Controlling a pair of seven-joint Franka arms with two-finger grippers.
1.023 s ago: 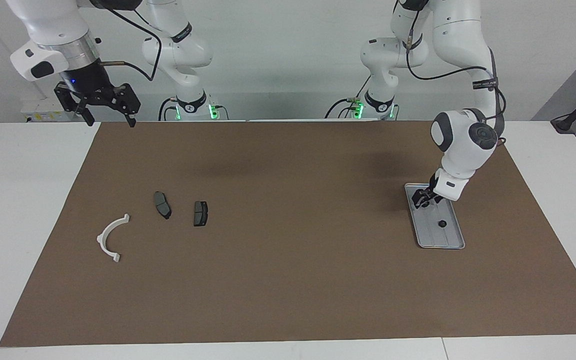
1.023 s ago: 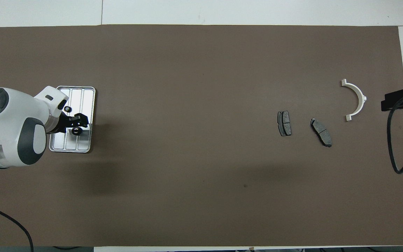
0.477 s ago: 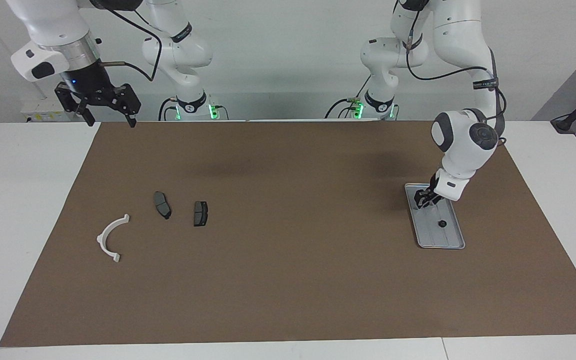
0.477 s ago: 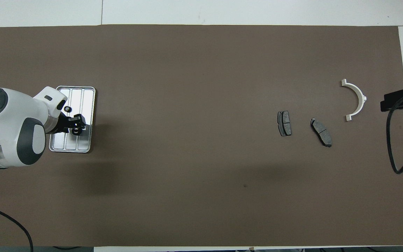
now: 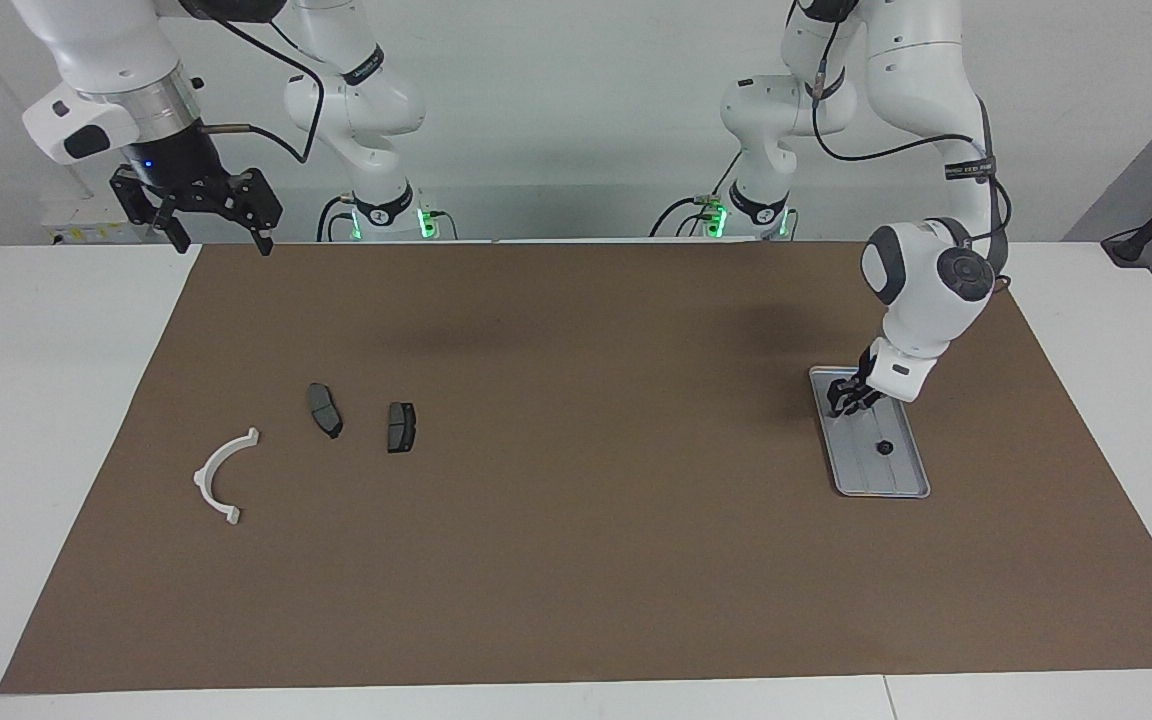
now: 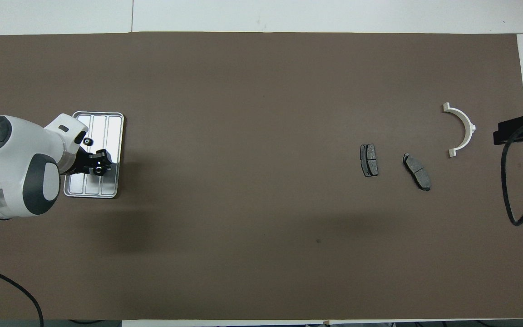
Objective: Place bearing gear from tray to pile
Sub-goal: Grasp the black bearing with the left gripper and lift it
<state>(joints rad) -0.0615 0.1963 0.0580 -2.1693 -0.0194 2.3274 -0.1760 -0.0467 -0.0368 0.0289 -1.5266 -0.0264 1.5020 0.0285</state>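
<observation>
Brown mat [image 5: 576,520]: covers most of the white table [image 5: 46,420]; every part lies on it.
Left arm [image 5: 921,290]: bent down from its base, forearm steeply tilted, wrist low over the tray's end nearer the robots.
Right arm [image 5: 111,75]: waits raised, wrist pointing down near the mat corner at its own end.
Tray [image 5: 901,485]: flat on the mat toward the left arm's end, long side running away from the robots.
Pile: white half-ring bracket [image 5: 223,473] and two dark brake pads [image 5: 324,409], [image 5: 401,426], apart from one another, toward the right arm's end, well apart from the tray.
Right gripper [image 5: 216,238]: jaws spread wide, holding nothing.
Left gripper [image 6: 100,169]: down in the tray, fingers partly closed around a small dark bearing gear [image 6: 98,170].
Second gear [image 6: 87,141]: loose in the tray, farther from the robots than the one between the fingers.
</observation>
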